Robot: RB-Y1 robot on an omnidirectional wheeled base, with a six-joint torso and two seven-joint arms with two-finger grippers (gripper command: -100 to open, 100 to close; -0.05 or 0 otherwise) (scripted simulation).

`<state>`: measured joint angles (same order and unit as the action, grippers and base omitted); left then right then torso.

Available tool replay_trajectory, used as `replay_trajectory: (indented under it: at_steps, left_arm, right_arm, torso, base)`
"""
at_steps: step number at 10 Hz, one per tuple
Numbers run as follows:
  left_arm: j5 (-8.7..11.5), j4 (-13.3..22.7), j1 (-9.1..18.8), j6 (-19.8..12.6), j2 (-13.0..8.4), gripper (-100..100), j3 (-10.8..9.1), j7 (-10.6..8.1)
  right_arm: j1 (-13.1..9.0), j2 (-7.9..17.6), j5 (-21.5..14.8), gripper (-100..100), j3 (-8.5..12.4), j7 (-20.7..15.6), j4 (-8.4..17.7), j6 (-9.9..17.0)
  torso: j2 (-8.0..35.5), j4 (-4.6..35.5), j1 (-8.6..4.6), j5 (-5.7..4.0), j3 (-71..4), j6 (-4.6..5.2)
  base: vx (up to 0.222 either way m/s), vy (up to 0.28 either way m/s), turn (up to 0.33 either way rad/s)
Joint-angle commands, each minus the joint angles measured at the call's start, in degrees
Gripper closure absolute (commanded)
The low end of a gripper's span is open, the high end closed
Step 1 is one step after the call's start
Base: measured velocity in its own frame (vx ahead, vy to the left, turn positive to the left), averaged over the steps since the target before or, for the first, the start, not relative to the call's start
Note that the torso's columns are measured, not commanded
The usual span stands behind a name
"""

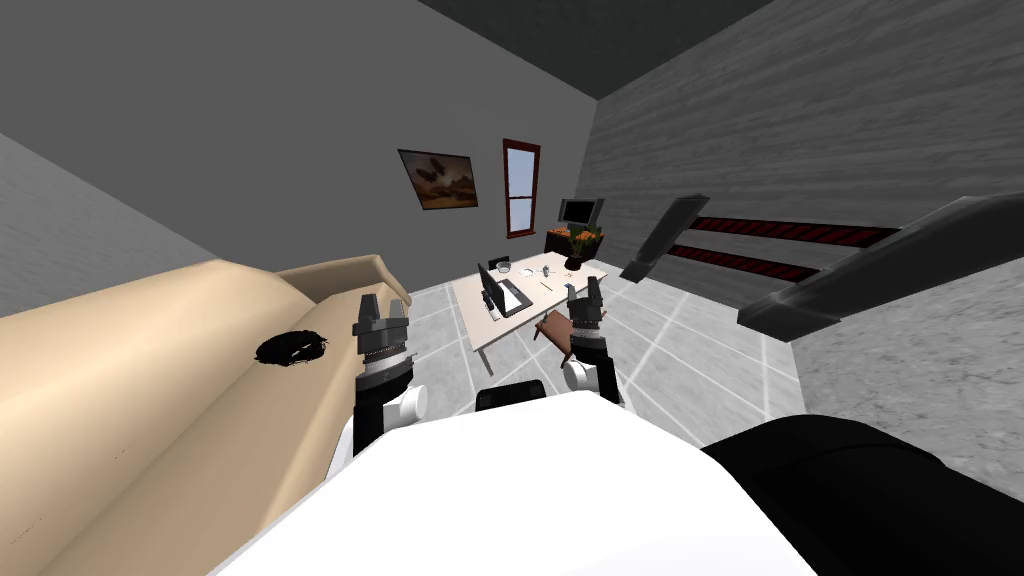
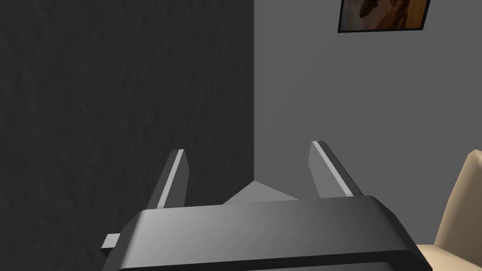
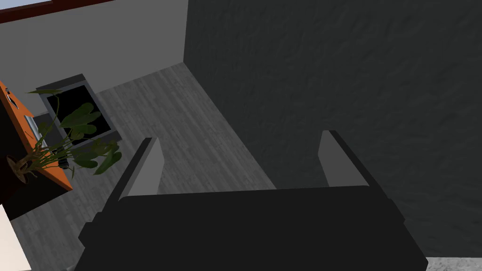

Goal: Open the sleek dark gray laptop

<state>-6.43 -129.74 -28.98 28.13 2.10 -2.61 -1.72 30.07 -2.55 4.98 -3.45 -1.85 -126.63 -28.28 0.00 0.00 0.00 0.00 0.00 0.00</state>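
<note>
A dark laptop (image 1: 500, 291) stands on the pale table (image 1: 480, 325) across the room, its lid raised upright over the flat base. Both arms are held up in front of my chest, well short of the table. My left gripper (image 1: 380, 315) hangs over the sofa's edge and is open with nothing between its fingers (image 2: 174, 176). My right gripper (image 1: 585, 296) is to the right of the table's near end, also open and empty, its fingers (image 3: 148, 164) apart.
A long beige sofa (image 1: 150, 400) runs along my left. A brown chair (image 1: 555, 330) stands at the table's right side. A potted plant (image 1: 583, 243) and small items sit at the table's far end. A staircase (image 1: 800, 250) rises on the right. Tiled floor lies between.
</note>
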Motion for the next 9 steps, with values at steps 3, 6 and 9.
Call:
replay_trajectory:
  at_steps: [3,6,9]
  left_arm:
    - [0.0,-0.01,0.0,0.0,0.0,0,0.0,0.0]
    - [0.0,-0.01,0.0,0.0,0.0,0,0.0,0.0]
    - [0.0,-0.02,0.0,0.01,0.0,0,0.0,0.0]
  right_arm:
    - [0.0,0.0,0.0,0,0.0,0.0,-0.01,0.0]
    - [0.0,0.0,0.0,0,0.0,0.0,-0.01,0.0]
    - [0.0,0.0,0.0,0,0.0,0.0,-0.02,-0.01]
  torso:
    - [10.03,10.06,0.0,0.0,-20.14,0.0]
    - [22.69,22.68,0.0,0.0,-45.36,0.0]
    - [35.39,35.37,0.0,0.0,-70.73,0.0]
  base:
    - [0.0,0.0,0.0]
    - [0.0,0.0,0.0]
    - [0.0,0.0,0.0]
